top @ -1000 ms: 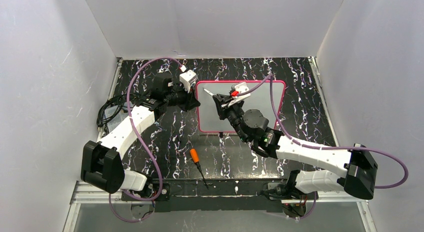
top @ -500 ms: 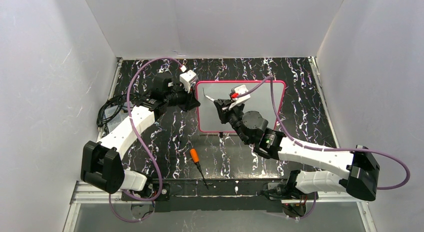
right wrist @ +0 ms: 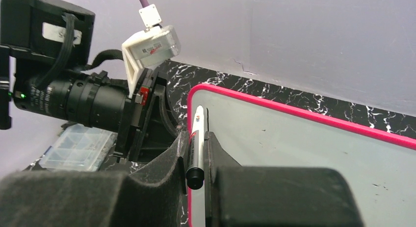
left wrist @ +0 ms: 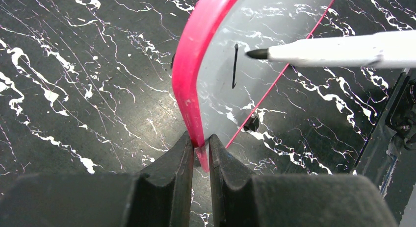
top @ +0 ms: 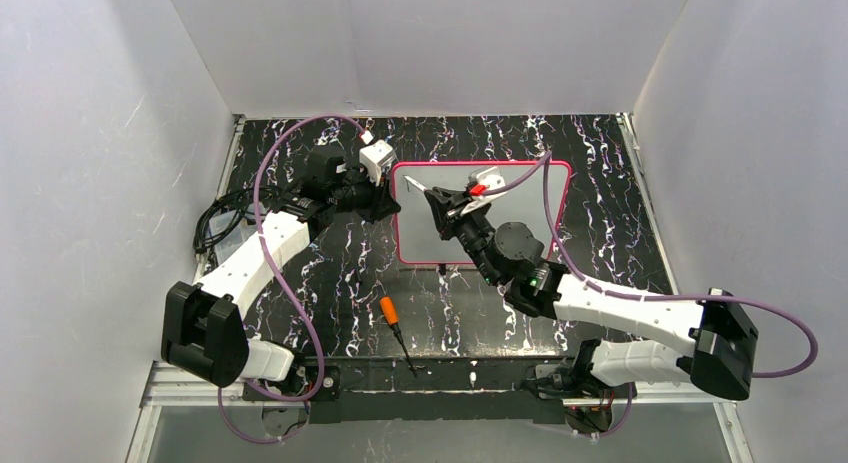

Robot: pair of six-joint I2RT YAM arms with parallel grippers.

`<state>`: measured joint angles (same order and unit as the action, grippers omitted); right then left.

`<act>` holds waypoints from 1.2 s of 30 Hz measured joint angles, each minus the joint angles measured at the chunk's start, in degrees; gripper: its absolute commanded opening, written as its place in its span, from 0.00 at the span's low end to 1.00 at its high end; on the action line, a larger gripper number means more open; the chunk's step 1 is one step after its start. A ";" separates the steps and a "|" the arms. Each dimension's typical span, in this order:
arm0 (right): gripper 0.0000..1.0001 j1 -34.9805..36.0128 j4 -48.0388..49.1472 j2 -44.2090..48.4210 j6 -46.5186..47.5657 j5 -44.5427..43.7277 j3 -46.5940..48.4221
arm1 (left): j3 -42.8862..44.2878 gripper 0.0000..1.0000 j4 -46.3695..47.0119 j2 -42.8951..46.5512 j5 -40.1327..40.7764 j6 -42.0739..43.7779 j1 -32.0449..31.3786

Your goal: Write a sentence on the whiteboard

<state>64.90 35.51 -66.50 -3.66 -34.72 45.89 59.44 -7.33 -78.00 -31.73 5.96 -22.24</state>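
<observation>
The whiteboard has a pink-red frame and stands on the black marbled table. My left gripper is shut on the board's left frame edge; its jaws clamp the pink rim. My right gripper is shut on a white marker, in front of the board's left part. The marker has its black tip beside the upper end of a single short black stroke. This stroke is all that shows of the sentence. I cannot tell if the tip touches the board.
An orange-handled screwdriver lies on the table near the front, between the arms. A clear plastic box sits at the left behind the left arm. White walls close in the back and both sides. A small black foot shows under the board.
My right gripper with the marker shifted slightly toward the near side and back in front of the board's left part, its wrist turning a little. The left gripper kept its hold.
</observation>
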 measured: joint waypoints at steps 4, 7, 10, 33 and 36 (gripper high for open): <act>0.01 0.00 0.52 -1.53 1.01 -0.70 0.00 | 0.00 0.00 0.00 0.00 0.00 0.00 0.00; 0.01 0.00 0.85 -2.01 1.38 -1.31 0.00 | 0.00 0.00 0.02 0.00 0.02 0.00 0.00; 0.01 0.07 1.42 -2.21 1.79 -2.19 0.00 | 0.00 0.00 0.02 0.00 0.02 0.02 0.00; 0.01 0.37 1.57 0.24 1.22 -5.92 -2.67 | -0.04 0.00 0.02 0.00 0.48 0.02 -0.02; 0.01 0.37 1.70 -0.55 0.87 -5.31 -2.67 | -0.04 0.00 0.02 0.00 0.55 0.02 -0.02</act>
<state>65.28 37.21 -67.05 -2.79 -40.03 43.22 59.40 -7.31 -78.00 -31.18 5.98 -22.26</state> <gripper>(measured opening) 0.196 0.136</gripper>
